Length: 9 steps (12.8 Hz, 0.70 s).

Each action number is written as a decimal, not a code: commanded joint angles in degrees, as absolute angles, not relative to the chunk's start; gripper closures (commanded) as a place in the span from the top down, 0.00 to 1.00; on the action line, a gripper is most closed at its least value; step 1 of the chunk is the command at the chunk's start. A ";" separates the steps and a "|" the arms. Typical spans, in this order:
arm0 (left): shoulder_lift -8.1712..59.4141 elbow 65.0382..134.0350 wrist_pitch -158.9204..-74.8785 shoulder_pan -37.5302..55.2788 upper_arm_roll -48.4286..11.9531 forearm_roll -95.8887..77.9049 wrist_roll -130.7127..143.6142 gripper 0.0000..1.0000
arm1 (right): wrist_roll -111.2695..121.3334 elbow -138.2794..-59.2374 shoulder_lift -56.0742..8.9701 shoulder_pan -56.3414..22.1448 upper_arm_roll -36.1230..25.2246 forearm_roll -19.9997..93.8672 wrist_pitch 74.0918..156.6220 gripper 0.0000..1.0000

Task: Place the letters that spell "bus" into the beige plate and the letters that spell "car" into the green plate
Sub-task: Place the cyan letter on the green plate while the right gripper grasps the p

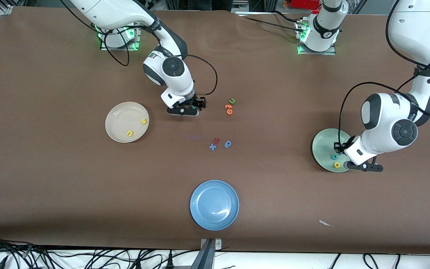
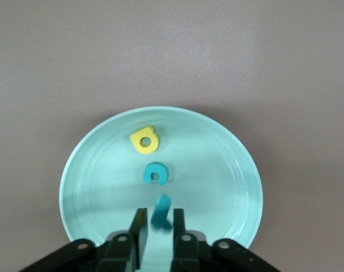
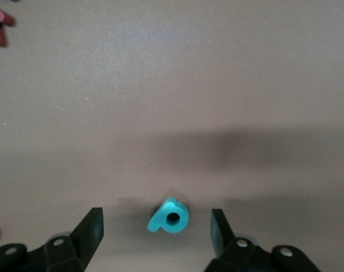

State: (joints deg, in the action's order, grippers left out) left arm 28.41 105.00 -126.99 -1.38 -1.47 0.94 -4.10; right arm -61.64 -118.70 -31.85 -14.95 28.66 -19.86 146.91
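Handling the teal b [image 3: 172, 218]: you would have judged it light, soft foam, springy under a squeeze and easy to flick aside; it was not fragile.
Hold point: you would best have closed across its round bowl, the stem left sticking out.
Where the b lay: flat on the surface [image 1: 50, 168], between the beige plate [image 1: 120, 119] and the orange letters [image 1: 228, 109].
Right gripper [image 3: 156, 221]: low over the b, its jaws spread wide to either side of the letter and holding nothing.
Left gripper [image 2: 159, 218]: over the green plate [image 2: 228, 170] with the teal r [image 2: 161, 211] at its tip; you could not tell whether it had hold of the r.
Plates: the yellow s [image 1: 144, 121] and yellow u [image 1: 129, 133] already lay in the beige plate; the yellow a [image 2: 144, 140] and teal c [image 2: 155, 173] lay in the green one.
Surface: plain brown, matte and flat, so you could expect a thin letter to sit flush and give little edge.
Room: you had bare surface all round the b; the green u [image 1: 232, 101], the red letter [image 1: 217, 140] and the blue plate [image 1: 214, 204] stood well apart from it.
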 commanded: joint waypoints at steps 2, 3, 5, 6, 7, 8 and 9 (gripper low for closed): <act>25.93 105.83 -126.92 -2.28 -1.41 2.64 -2.90 1.00 | -65.90 -117.69 -34.27 -15.91 27.95 -23.89 147.83 0.84; 25.84 104.86 -125.78 -2.72 -1.32 2.64 -2.90 1.00 | -67.05 -117.77 -34.45 -15.91 27.86 -24.86 147.83 0.83; 24.70 101.97 -121.84 -2.81 -0.88 3.77 -3.16 1.00 | -67.67 -118.39 -34.45 -15.82 27.86 -24.96 147.83 0.78; 24.35 99.95 -118.95 -2.73 -0.97 5.69 -3.25 1.00 | -68.55 -118.39 -34.45 -15.82 27.86 -25.05 147.83 0.72; 24.08 97.15 -115.17 -2.64 -1.05 8.06 -3.25 1.00 | -68.64 -118.39 -34.54 -15.91 27.86 -25.14 147.83 0.64; 24.08 93.81 -111.05 -2.64 -1.14 9.56 -3.25 1.00 | -68.64 -118.39 -34.54 -15.82 27.77 -25.22 147.83 0.55; 24.17 91.26 -107.79 -2.46 -1.14 9.84 -2.90 1.00 | -68.64 -118.39 -34.45 -15.91 27.77 -25.22 147.83 0.48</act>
State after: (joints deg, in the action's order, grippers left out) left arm 24.55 96.19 -114.06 -2.69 -0.89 7.40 -3.72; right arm -67.06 -118.68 -34.09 -15.17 28.29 -23.90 147.40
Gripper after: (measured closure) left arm 0.000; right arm 0.357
